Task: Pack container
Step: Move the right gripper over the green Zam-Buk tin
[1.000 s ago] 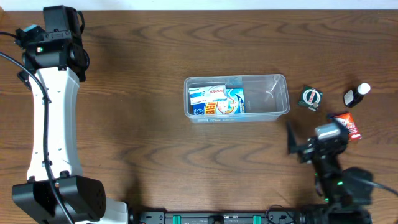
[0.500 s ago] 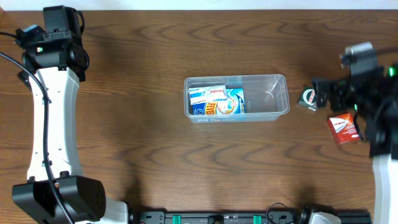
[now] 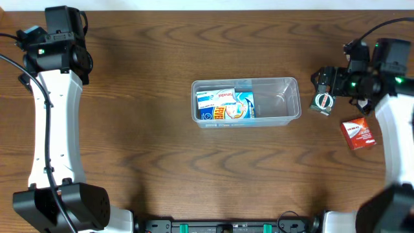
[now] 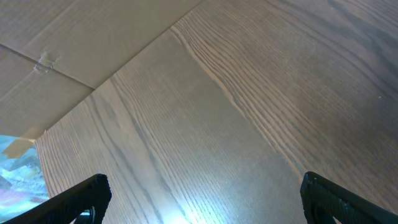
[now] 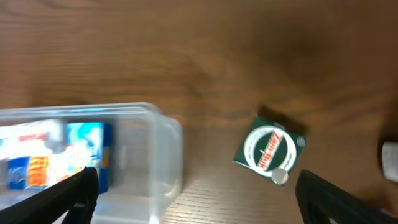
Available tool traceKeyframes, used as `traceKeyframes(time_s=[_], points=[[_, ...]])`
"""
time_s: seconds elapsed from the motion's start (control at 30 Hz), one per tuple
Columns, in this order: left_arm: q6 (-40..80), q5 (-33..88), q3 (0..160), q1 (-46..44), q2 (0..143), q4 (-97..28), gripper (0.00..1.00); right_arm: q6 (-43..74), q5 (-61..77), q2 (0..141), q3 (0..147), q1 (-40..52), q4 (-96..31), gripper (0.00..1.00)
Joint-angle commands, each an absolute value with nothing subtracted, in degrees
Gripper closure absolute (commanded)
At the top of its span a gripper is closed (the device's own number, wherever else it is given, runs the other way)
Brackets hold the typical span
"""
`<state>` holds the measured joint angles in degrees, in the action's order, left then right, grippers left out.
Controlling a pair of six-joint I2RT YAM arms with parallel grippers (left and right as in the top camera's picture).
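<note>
while the left gripper (image 4: 205, 193) hangs over the far left corner of the dark brown wood-grain worktop (image 3: 162, 162), its fingers stand spread as wide as they go, with only bare wood between them. the clear rectangular plastic container (image 3: 288, 103) with rounded corners sits near the middle of the worktop, a little toward the right edge, its long sides running parallel to the far edge. a blue and white printed box (image 3: 225, 105) lies flat inside it, filling the left half; the right half shows only see-through floor. over on the right, the right gripper (image 5: 196, 186) hovers just off the container's right end, fingers wide apart and holding nothing. a small dark box with a round green and white label (image 3: 323, 101) lies on the wood just beside that end of the container, apart from its wall, right by the gripper. a small red box (image 3: 359, 133) lies nearer the right edge, on the front side of the dark one.
</note>
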<state>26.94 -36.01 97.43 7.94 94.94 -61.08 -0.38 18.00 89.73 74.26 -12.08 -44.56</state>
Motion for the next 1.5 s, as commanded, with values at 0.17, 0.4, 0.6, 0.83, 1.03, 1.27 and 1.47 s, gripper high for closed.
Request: traceKeyframes(time_s=[0.17,0.4,0.6,0.83,1.03,1.27,1.47], points=[[26.6,-36.6,97.4,8.1,95.0,-61.0,0.02,8.9,-0.4,96.0,75.2,-10.9,-43.7,0.01],[26.6,-36.6,97.4,8.1,95.0,-61.0,0.02,10.3,-0.7,99.4,75.2,-10.9,-43.6,0.01],[26.6,-36.6,97.4,8.1,95.0,-61.0,0.02,10.5,-0.6,103.1,75.2,-10.8,-41.8,0.01],[26.6,-36.6,97.4,8.1,95.0,-61.0,0.02,9.7,-0.6,105.9,75.2,-10.3,-42.8,0.01],[26.6,-36.6,97.4,8.1,95.0,-61.0,0.02,6.1,-0.8,102.8,75.2,-9.7,-49.2,0.01],[26.6,-36.6,97.4,8.1,95.0,-61.0,0.02,2.4,-2.2,101.8,75.2,-10.8,-59.3,0.01],[26.6,-36.6,97.4,8.1,95.0,-61.0,0.02,1.9,-12.7,101.7,75.2,-11.6,-62.6,0.01]])
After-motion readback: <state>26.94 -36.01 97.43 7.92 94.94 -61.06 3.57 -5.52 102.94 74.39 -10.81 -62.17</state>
